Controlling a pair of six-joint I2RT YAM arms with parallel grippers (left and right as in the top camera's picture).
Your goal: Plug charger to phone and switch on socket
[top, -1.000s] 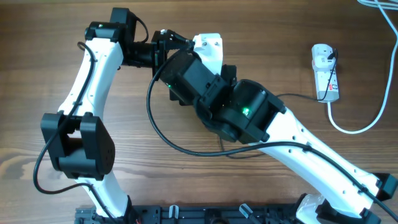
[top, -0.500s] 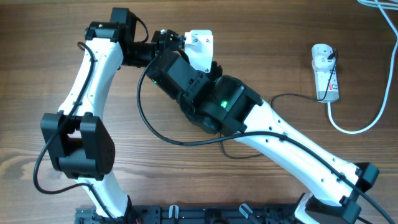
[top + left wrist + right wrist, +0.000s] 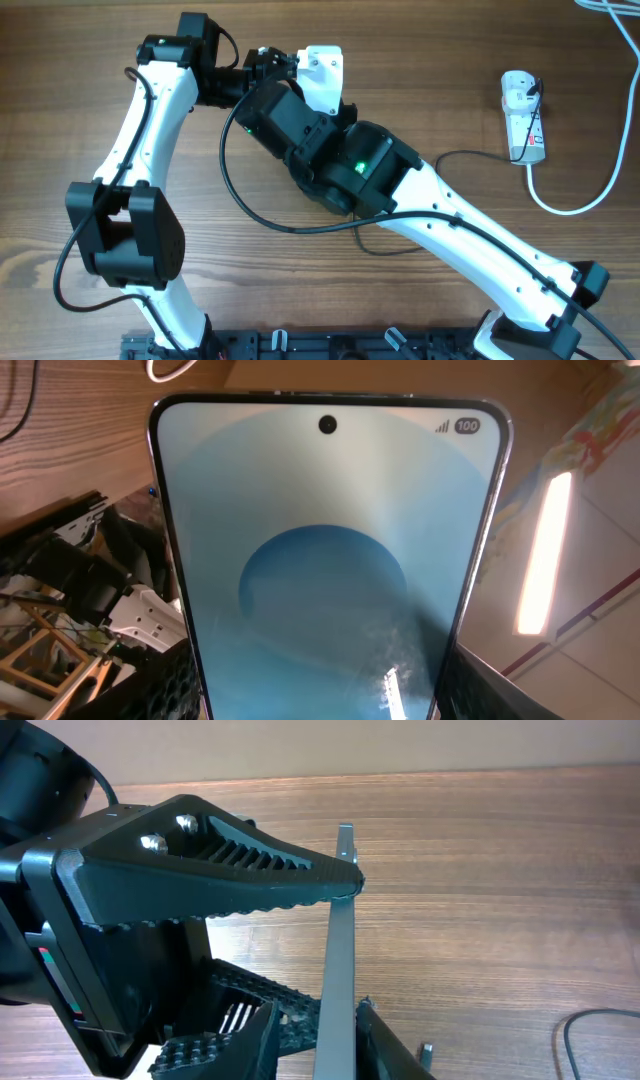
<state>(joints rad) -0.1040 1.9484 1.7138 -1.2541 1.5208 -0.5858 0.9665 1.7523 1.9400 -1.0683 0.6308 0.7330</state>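
The phone [image 3: 325,560] fills the left wrist view, its cyan screen facing the camera. My left gripper [image 3: 320,695] is shut on its two long sides, off the table. In the right wrist view the phone [image 3: 340,950] is a thin grey slab seen edge-on. My right gripper [image 3: 318,1032] straddles that edge with narrow jaws: the right finger [image 3: 388,1045] touches it, the left finger [image 3: 262,1038] stands a little apart. The charger cable [image 3: 262,215] loops under my right arm [image 3: 400,175] towards the white socket [image 3: 522,118] at the far right; I cannot make out its plug tip.
A white cord [image 3: 590,190] curves off the socket at the table's right edge. The left arm [image 3: 150,120] stands along the left side. A ribbed finger [image 3: 220,870] of the left gripper lies just left of the phone's edge in the right wrist view.
My right arm swung left and in towards the phone, and its jaws narrowed around the phone's edge. The left gripper kept its hold without moving.
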